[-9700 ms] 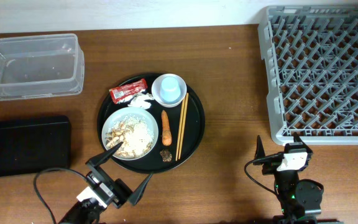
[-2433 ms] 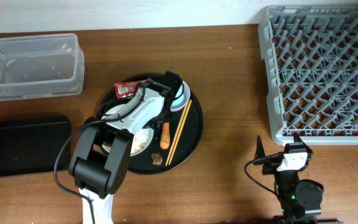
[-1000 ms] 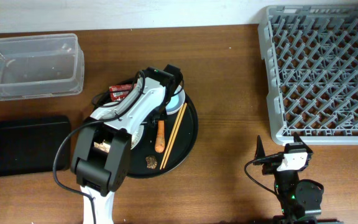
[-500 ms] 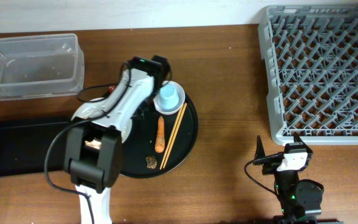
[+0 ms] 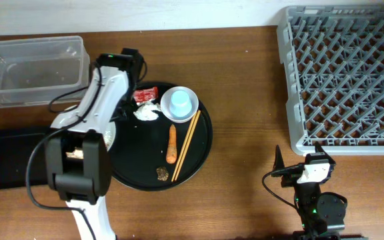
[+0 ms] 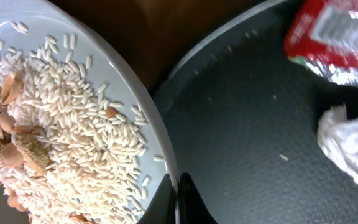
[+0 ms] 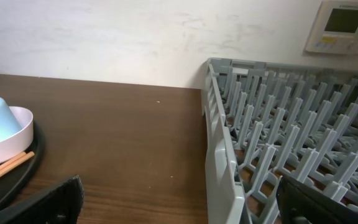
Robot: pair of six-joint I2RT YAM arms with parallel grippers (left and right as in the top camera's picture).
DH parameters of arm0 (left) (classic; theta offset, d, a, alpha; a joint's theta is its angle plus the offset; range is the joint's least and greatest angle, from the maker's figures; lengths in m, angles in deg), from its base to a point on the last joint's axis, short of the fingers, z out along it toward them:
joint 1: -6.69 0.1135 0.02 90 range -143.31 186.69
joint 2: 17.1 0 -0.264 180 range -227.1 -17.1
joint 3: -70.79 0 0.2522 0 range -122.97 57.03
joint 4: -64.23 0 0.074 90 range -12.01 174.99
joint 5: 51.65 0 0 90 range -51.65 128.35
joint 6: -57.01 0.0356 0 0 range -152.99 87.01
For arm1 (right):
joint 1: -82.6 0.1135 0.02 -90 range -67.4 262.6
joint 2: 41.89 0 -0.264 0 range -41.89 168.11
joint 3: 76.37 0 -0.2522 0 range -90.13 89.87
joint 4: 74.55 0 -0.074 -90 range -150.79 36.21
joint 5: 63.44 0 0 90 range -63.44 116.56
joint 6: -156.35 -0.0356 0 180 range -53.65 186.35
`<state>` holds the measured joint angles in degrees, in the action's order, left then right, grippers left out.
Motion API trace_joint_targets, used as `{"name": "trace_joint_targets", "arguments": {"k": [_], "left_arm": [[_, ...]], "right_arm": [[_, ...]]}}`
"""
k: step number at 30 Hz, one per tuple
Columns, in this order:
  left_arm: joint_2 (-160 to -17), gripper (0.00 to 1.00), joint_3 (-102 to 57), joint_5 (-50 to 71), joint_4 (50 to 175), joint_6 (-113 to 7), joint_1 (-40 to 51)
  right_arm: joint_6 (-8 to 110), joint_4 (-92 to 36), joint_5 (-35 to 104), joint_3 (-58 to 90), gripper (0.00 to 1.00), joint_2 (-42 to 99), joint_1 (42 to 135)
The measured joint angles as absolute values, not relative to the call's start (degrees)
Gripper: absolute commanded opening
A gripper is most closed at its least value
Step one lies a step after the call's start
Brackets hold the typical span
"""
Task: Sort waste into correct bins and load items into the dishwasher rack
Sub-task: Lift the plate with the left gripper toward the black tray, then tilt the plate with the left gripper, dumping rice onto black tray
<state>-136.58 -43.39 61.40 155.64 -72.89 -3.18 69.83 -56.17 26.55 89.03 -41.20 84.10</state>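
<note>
Overhead, the left arm (image 5: 99,100) is stretching over the left edge of the round black tray (image 5: 195,157). On that tray a pale-blue cup (image 5: 180,101) is sitting in a small white dish (image 5: 166,110), with a red sachet (image 5: 145,95), crumpled tissue (image 5: 147,112), carrot (image 5: 172,145), brown lump (image 5: 161,173) and chopsticks (image 5: 186,147) lying around it. A clear tub (image 5: 35,70) and black rectangular tray (image 5: 12,157) are lying to the left, and the grey dishwasher rack (image 5: 345,73) is sitting far right.

From the left wrist, the left gripper (image 6: 176,193) is pinching the rim of the white plate (image 6: 118,74), which is carrying rice scraps (image 6: 73,137) just beside the round tray.

From the right wrist, the right gripper (image 7: 179,208) is gaping wide on nothing, near the rack.
</note>
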Motion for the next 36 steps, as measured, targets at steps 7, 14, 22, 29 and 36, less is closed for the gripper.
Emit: {"name": "trace_joint_targets", "arguments": {"k": [7, 14, 22, 29, 36], "left_arm": [[-136.34, 0.01, -43.39, 57.81, 152.25, -70.01, 3.03], [-136.34, 0.01, -43.39, 56.52, 151.46, -68.98, 10.29], [-136.34, 0.01, -43.39, 48.65, 144.69, -65.9, 20.01], [-136.34, 0.01, -43.39, 43.49, 143.14, -64.06, 27.58], [-136.34, 0.01, -43.39, 33.68, 141.26, -61.59, 34.05]], "right_arm": [[69.79, -56.17, 26.55, 89.03, 0.98, -41.2, 84.1], [69.81, -56.17, 26.55, 89.03, 0.98, -41.2, 84.1], [69.79, -56.17, 26.55, 89.03, 0.98, -41.2, 84.1], [69.81, -56.17, 26.55, 89.03, 0.98, -41.2, 84.1], [69.77, -56.17, 26.55, 89.03, 0.98, -41.2, 84.1]]}}
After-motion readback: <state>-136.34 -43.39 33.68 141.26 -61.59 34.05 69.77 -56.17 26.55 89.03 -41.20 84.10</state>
